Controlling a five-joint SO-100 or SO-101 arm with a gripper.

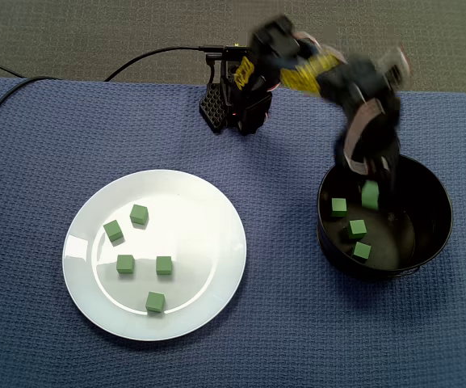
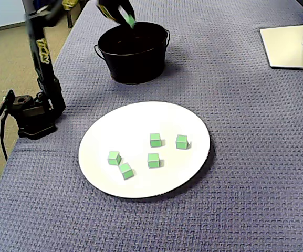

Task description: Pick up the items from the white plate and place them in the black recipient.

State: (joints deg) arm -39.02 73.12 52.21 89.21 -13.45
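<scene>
Green cubes [image 1: 125, 263]: five on white plate [image 1: 208, 202], three in black bucket [image 1: 436, 234], one pinched in jaws.

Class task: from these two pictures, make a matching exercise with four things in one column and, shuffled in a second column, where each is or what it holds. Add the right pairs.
Column one
1. white plate
2. black bucket
3. gripper
4. arm's base

Column two
A. three green cubes lie inside
B. stands at the blue cloth's edge
C. five green cubes lie on it
D. over the bucket, one green cube at its tips

Pairs: 1-C, 2-A, 3-D, 4-B
</scene>
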